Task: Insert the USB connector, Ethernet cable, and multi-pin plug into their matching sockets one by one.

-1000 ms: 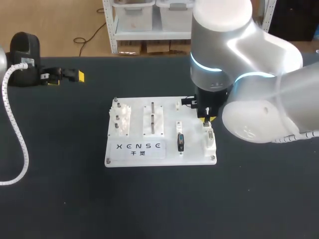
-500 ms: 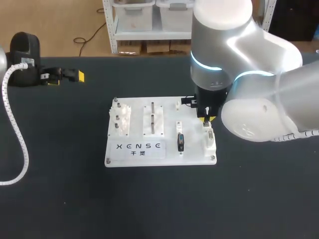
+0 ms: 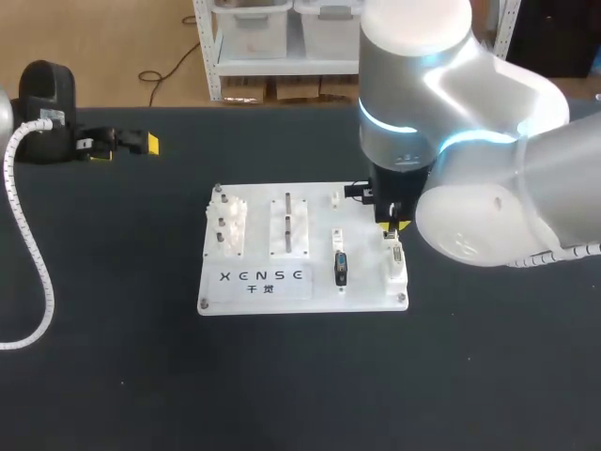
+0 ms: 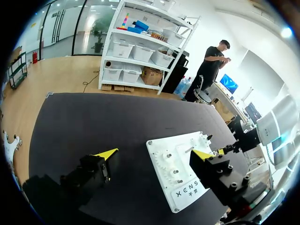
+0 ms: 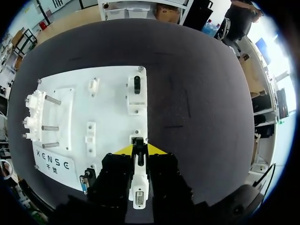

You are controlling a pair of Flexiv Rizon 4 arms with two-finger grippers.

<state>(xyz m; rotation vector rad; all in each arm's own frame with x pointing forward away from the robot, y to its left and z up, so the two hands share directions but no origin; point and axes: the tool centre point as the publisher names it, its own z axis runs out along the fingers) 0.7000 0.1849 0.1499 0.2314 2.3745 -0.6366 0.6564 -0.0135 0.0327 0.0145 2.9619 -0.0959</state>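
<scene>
Over the right edge of the white board (image 3: 324, 299), the right fingers (image 5: 158, 150) appeared clenched on a black plug (image 5: 139, 193), one finger on each flank. The plug stood above the right-hand socket block (image 3: 395, 274); whether it had entered the socket could not be told. To do this step well, the plug's long side should probably be held parallel to the socket. The push should go straight down without tilt, and the grip be let go only once the shell sat flush.

Surroundings, left to right:
- The left fingers (image 4: 107, 153), spread wide and holding nothing, sat at the far left of the counter (image 3: 282, 395), well apart from the board.
- A peg fixture (image 3: 228, 224) stood at the board's left end.
- A dark connector (image 3: 340, 269) stood upright in the block just beside the working socket.
- A black-slotted block (image 5: 136, 89) occupied the far right corner.

None lay in the descent path, though the dark connector left little sideways room.
</scene>
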